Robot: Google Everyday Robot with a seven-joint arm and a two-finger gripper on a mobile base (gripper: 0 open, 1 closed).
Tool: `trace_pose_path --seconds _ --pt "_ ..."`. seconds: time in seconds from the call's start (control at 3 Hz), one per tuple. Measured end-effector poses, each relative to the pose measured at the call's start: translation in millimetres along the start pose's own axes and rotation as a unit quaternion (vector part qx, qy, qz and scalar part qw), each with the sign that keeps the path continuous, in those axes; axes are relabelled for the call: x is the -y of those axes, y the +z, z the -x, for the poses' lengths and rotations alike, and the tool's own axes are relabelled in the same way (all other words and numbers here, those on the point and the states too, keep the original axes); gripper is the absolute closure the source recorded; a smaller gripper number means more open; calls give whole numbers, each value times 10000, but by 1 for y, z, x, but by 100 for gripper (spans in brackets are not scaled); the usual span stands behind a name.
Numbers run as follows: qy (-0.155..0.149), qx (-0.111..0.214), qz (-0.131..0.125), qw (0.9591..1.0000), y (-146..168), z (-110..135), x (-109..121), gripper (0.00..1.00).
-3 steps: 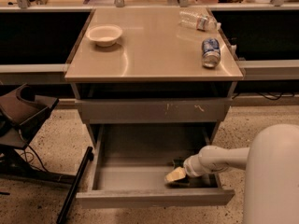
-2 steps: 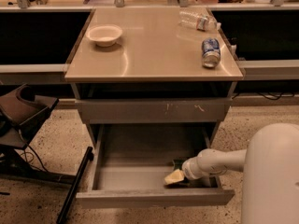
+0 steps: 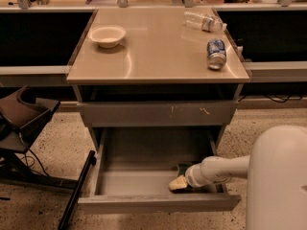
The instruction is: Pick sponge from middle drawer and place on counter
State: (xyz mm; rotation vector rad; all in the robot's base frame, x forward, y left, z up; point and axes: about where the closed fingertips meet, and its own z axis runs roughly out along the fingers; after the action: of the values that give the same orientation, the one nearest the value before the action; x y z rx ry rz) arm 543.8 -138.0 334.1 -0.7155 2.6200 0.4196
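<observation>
down in the front right corner of the open middle drawer [image 3: 144, 203], the gripper [image 3: 178, 184] is resting low over the drawer floor, its pale tip pointing left and the arm reaching in from the right. compared with 1 second ago it is sitting slightly further left and lower, nearer the drawer's front wall. the shift is small, looking more like settling than travelling. the sponge [image 3: 184, 168] is showing as a dark patch just behind and partly under the gripper, lying on the drawer floor and not lifted. whether the gripper is clamped on it or only pressing down beside it cannot be told. judging from this, the grasp is being made or finished, while the lift out and the placing on the table [image 3: 158, 51] are both waiting. up there, the white bowl [image 3: 107, 35], the soda can [image 3: 216, 53] and the clear bottle [image 3: 204, 21] are sitting exactly as in the earlier frame.
</observation>
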Motion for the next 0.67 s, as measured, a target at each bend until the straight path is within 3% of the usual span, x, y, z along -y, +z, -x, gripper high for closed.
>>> trace_pose_path --seconds 0.67 --pt "0 0 0 10000 -7 4 -1 66"
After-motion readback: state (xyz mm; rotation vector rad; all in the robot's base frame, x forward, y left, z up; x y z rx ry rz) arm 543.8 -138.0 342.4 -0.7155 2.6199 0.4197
